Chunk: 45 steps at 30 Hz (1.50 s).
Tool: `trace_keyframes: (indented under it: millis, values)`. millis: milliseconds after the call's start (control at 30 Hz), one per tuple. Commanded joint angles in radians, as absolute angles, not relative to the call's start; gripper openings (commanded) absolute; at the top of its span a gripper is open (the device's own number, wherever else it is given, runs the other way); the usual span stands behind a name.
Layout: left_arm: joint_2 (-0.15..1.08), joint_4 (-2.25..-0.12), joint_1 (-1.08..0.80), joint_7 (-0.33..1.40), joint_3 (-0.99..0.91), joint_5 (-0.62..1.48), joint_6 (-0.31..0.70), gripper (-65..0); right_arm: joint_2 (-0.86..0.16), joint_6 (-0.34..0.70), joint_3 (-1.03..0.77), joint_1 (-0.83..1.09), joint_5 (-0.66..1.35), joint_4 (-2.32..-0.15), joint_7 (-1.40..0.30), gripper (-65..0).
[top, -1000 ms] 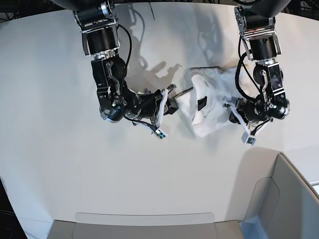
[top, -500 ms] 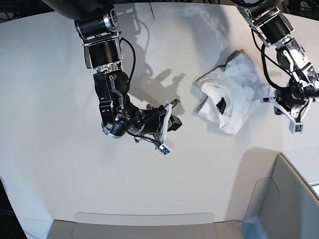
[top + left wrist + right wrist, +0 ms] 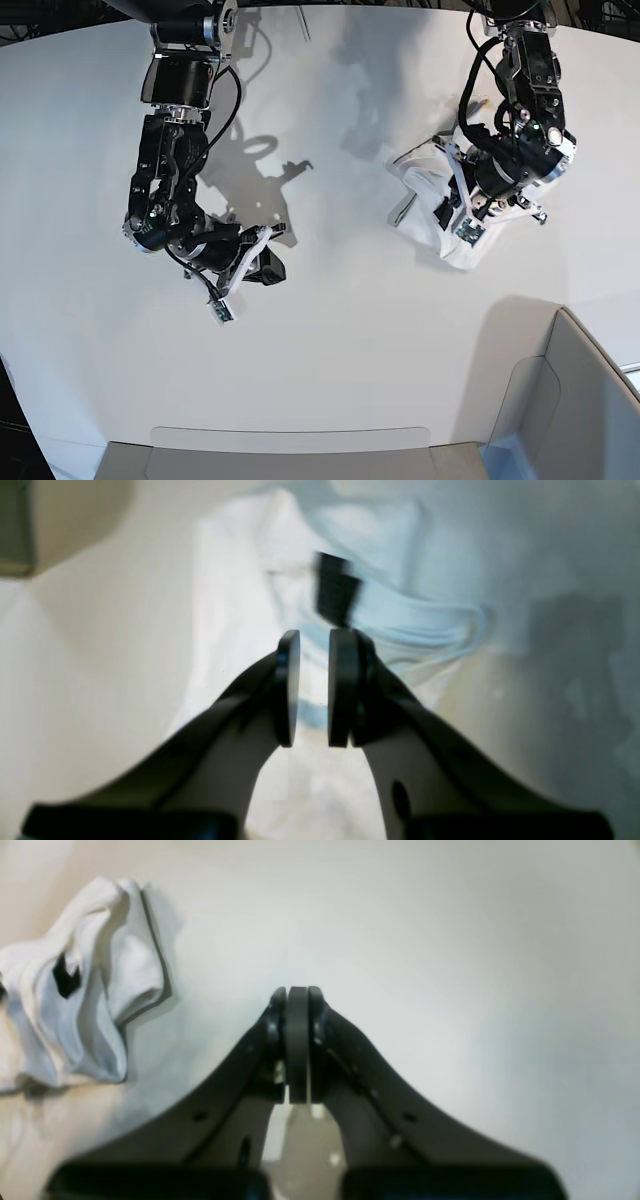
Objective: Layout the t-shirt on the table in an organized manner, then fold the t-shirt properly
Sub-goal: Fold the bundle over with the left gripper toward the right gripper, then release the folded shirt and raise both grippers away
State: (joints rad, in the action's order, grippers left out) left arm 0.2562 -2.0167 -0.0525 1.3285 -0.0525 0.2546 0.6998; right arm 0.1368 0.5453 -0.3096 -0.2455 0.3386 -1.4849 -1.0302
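Observation:
The white t-shirt (image 3: pixel 415 190) lies crumpled in a heap right of centre on the table (image 3: pixel 330 380). Its black neck label (image 3: pixel 337 595) shows in the collar folds. My left gripper (image 3: pixel 452 200) is in the air above the heap. In the left wrist view the left gripper (image 3: pixel 313 680) has its pads a narrow gap apart, with white cloth of the t-shirt (image 3: pixel 380 545) below the empty gap. My right gripper (image 3: pixel 278 268) is shut with nothing in it, well to the left of the heap. From the right wrist camera the right gripper (image 3: pixel 297 990) hovers over bare table (image 3: pixel 450 965), with the t-shirt (image 3: pixel 75 1005) at the far left.
A grey-white bin (image 3: pixel 570 400) stands at the front right corner, close below the shirt. A low grey ledge (image 3: pixel 290 440) runs along the front edge. The table's curved far edge (image 3: pixel 330 8) lies behind both arms.
My left arm rose above the shirt, which is still bunched up. My right arm pulled away to the left, farther from the shirt.

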Motion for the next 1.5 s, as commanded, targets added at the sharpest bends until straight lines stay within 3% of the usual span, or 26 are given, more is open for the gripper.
trace_keyframes:
  millis: [0,200,367,700,1000,1233,1467]
  values:
    - [0.265,-2.035,-0.065,1.303,-0.036,0.254,0.698,-55.2,0.14,0.55,-0.335,-0.26,0.36,-1.511,-1.009,-65.0]
    - [0.268,-2.035,-0.131,1.262,-0.015,0.257,0.698,-55.2,0.119,0.55,-0.4,-0.225,0.36,-1.514,-1.009,-65.0]
    - [0.268,-2.008,-0.133,1.256,0.108,0.252,0.698,-55.2,0.116,0.55,-0.398,-0.213,0.366,-1.514,-1.009,-65.0]
    - [0.266,-1.778,-0.027,1.141,0.17,0.252,0.698,-55.2,0.116,0.55,-0.398,-0.206,0.366,-1.515,-1.013,-65.0]
    - [0.266,-1.627,0.085,1.124,0.079,0.252,0.698,-55.2,0.114,0.55,-0.397,-0.168,0.366,-1.595,-1.013,-65.0]
    - [0.266,-1.488,0.159,0.99,0.074,0.252,0.698,-55.2,0.114,0.55,-0.397,-0.159,0.366,-1.601,-1.013,-65.0]
    - [0.268,-1.279,0.248,0.891,-0.101,0.251,0.698,-55.2,0.113,0.55,-0.397,-0.131,0.366,-1.646,-1.013,-65.0]
